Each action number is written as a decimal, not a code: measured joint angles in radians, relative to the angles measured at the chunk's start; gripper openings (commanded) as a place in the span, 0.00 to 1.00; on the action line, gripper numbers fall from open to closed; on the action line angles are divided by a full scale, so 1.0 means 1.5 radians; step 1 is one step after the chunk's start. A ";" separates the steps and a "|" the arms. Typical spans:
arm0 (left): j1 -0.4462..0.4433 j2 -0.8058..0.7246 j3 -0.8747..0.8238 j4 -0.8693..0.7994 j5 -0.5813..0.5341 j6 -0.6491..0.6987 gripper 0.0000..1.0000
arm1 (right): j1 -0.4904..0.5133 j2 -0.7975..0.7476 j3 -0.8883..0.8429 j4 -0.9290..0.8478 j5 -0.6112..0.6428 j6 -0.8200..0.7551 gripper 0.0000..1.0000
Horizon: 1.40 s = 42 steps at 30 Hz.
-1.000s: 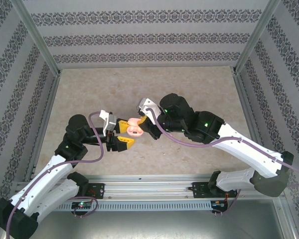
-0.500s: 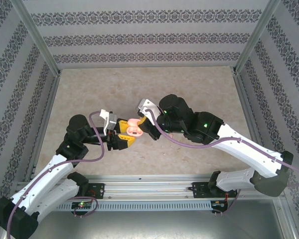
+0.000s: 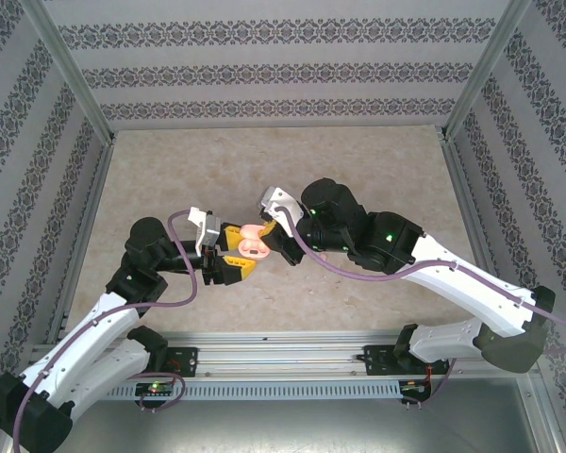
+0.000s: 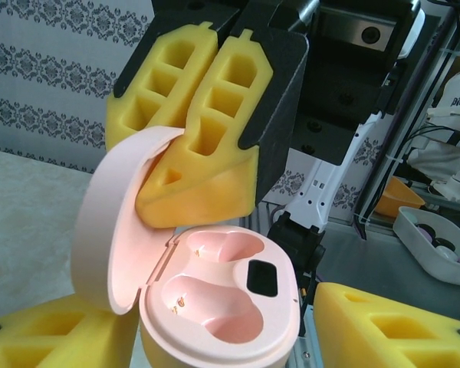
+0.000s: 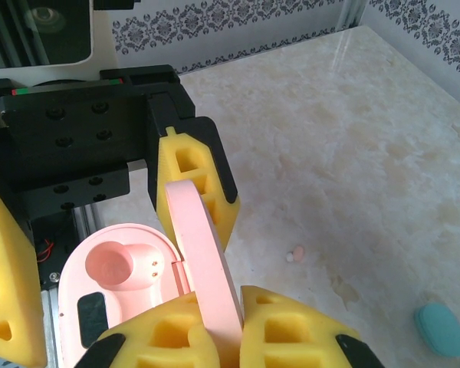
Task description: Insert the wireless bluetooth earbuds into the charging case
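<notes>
A wide stretch of the table [image 3: 358, 160] is being left open beyond the two grippers, up to the patterned back wall [image 3: 283, 66]. More room is being left on each side of them before the metal frame posts [image 3: 71, 75]. Behind them, the space is being closed off by the metal rail [image 3: 283, 344] where the arms are bolted. The left gripper [image 3: 238, 253] and the right gripper [image 5: 218, 307] are being held tip to tip, with the pink charging case [image 4: 222, 307] between them. The raised lid [image 4: 115, 222] is being pinched by the right gripper's two pads, which are pressed together on it. The case's bottom half is being flanked by the left gripper's spread fingers, but whether it is being squeezed cannot be told. The left arm [image 3: 104, 321] is being held bent at the elbow. The right arm [image 3: 453, 274] is being stretched in long from the side, with its wrist curled. One pink earbud [image 5: 295, 254] is being seen on the table, below and just past the right gripper. A blue oval thing [image 5: 442, 328] is being seen farther off on the same side.
</notes>
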 measured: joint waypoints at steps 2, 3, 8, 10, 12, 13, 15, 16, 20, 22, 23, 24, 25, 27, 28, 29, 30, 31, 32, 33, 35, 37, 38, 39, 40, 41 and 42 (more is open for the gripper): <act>0.000 0.002 0.000 0.005 0.000 -0.003 0.60 | 0.000 0.000 0.000 0.001 -0.001 0.000 0.02; 0.000 0.003 0.000 0.008 0.000 -0.004 0.59 | 0.000 0.000 0.000 0.001 -0.002 0.000 0.02; 0.000 0.006 -0.001 0.012 -0.002 -0.012 0.49 | 0.000 0.001 0.000 0.001 -0.005 0.000 0.02; 0.000 0.007 -0.002 0.013 -0.003 -0.015 0.45 | 0.000 0.001 0.000 0.001 -0.007 0.000 0.02; 0.000 0.007 -0.004 0.014 0.001 -0.017 0.39 | 0.000 0.002 0.000 0.002 -0.005 0.000 0.03; 0.000 0.007 -0.005 0.016 0.002 -0.018 0.36 | 0.000 0.002 0.000 0.002 -0.005 0.000 0.03; 0.000 0.007 -0.008 0.020 0.003 -0.020 0.30 | 0.000 0.002 0.000 0.001 -0.004 0.000 0.05; 0.000 0.007 -0.009 0.021 0.003 -0.020 0.28 | 0.000 0.002 0.000 0.001 -0.004 0.000 0.06; 0.000 0.006 -0.011 0.024 0.003 -0.019 0.26 | 0.000 0.002 0.000 0.001 -0.004 0.000 0.14; 0.000 0.006 -0.012 0.026 0.003 -0.019 0.26 | 0.000 0.002 0.000 0.001 -0.004 0.000 0.17; 0.000 0.005 -0.013 0.027 0.003 -0.019 0.26 | 0.000 0.002 0.000 0.001 -0.005 0.001 0.19; 0.000 0.004 -0.014 0.027 0.002 -0.019 0.25 | 0.000 0.002 0.000 0.001 -0.005 0.001 0.23; 0.000 0.003 -0.015 0.027 0.000 -0.019 0.25 | 0.000 0.001 0.000 0.001 -0.006 0.002 0.24; 0.000 0.001 -0.017 0.027 -0.002 -0.019 0.25 | 0.000 0.001 0.000 0.002 -0.008 0.002 0.28; 0.000 -0.001 -0.017 0.027 -0.004 -0.019 0.25 | 0.000 0.001 0.000 0.002 -0.008 0.003 0.31; 0.000 -0.002 -0.018 0.026 -0.008 -0.019 0.25 | 0.000 0.001 0.000 0.003 -0.008 0.004 0.33; 0.000 -0.004 -0.018 0.026 -0.011 -0.019 0.25 | 0.000 0.001 0.000 0.004 -0.010 0.006 0.34; 0.000 -0.005 -0.018 0.026 -0.014 -0.019 0.25 | 0.000 0.001 0.000 0.005 -0.010 0.006 0.36; 0.000 -0.007 -0.018 0.025 -0.016 -0.019 0.25 | 0.000 0.001 0.000 0.006 -0.011 0.007 0.38; 0.000 -0.008 -0.018 0.025 -0.018 -0.019 0.25 | 0.000 0.001 0.000 0.006 -0.012 0.009 0.41; 0.000 -0.010 -0.018 0.023 -0.021 -0.019 0.25 | 0.000 0.001 0.000 0.006 -0.012 0.017 0.45; 0.000 -0.010 -0.018 0.023 -0.028 -0.019 0.25 | 0.000 -0.002 0.000 0.008 -0.014 0.024 0.48; 0.000 -0.010 -0.018 0.022 -0.029 -0.019 0.25 | 0.000 -0.004 0.000 0.011 -0.016 0.026 0.48; 0.000 -0.010 -0.018 0.022 -0.031 -0.019 0.25 | 0.000 -0.006 0.000 0.015 -0.017 0.030 0.49; 0.000 -0.010 -0.018 0.021 -0.033 -0.019 0.25 | 0.000 -0.009 0.001 0.018 -0.019 0.035 0.49; 0.000 -0.011 -0.019 0.020 -0.035 -0.019 0.25 | 0.000 -0.013 0.001 0.021 -0.020 0.038 0.49; 0.000 -0.011 -0.020 0.020 -0.038 -0.019 0.25 | 0.000 -0.017 0.001 0.022 -0.020 0.044 0.49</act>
